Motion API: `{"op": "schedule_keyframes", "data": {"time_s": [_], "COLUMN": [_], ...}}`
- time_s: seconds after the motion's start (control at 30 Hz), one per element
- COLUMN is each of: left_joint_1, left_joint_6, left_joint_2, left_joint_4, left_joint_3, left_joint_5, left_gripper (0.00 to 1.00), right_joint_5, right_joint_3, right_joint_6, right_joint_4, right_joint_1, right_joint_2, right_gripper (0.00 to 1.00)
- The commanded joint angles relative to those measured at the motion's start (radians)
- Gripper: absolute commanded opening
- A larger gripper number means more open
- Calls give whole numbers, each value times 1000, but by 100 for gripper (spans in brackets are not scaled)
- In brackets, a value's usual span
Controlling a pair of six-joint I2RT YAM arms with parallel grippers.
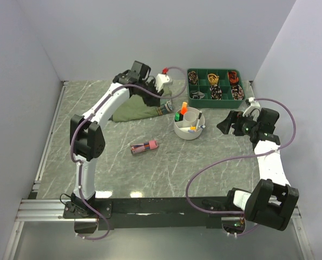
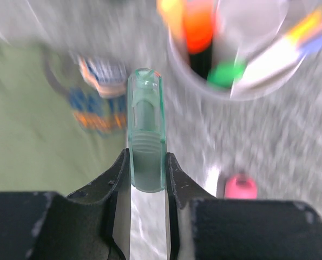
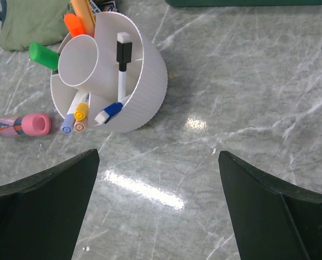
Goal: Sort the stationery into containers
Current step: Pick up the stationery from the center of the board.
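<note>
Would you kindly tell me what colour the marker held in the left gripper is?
The marker is translucent pale green, clearest in the left wrist view.

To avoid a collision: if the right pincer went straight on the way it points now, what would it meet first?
Probably the bare table; the white tub stands left of that line, though depth is unclear.

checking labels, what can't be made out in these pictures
- Left wrist view: motion blur smears the white tub and its pens.
- Top view: items in the green tray are too small.
- Right wrist view: the frame edge crops the shirt.
</note>
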Motion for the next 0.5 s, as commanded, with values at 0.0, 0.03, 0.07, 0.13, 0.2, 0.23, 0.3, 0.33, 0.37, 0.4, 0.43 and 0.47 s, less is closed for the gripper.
{"op": "schedule_keyframes", "data": {"time_s": [0.0,0.03,0.07,0.13,0.2,0.23,0.3,0.33,0.37,0.4,0.43,0.47], "left_joint_1": [-18,-23,-28,-47,-63,-77,-92,-109,-118,-126,-135,-140], "left_joint_6": [-81,-90,-125,-154,-187,-204,-251,-256,-266,-274,-289,-329], "left_joint_2": [-42,-48,-50,-46,-32,-24,-13,17,37,57,98,115], "left_joint_4": [153,202,268,431,503,610,707,744,755,766,780,822], "left_joint_3": [74,63,33,13,12,6,-24,-17,17,37,54,72], "left_joint_5": [146,171,191,261,301,341,358,361,377,381,388,395], "left_gripper": [2,2,1,1,1,1,2,2,2,3,3,3], "right_joint_5": [7,7,5,4,2,4,7,10,10,8,10,7], "right_joint_3": [68,70,68,65,66,73,80,85,86,88,86,85], "right_joint_6": [-24,-21,-18,-13,-13,-15,-26,-29,-32,-33,-35,-35], "right_joint_4": [21,23,27,33,29,24,9,6,3,-2,-4,-5], "right_joint_1": [-8,-8,-8,-8,-8,-8,-8,-8,-8,-9,-9,-9], "right_joint_2": [9,13,17,21,24,24,24,23,24,23,21,20], "right_gripper": [100,100,100,100,100,100,100,100,100,100,100,100]}}
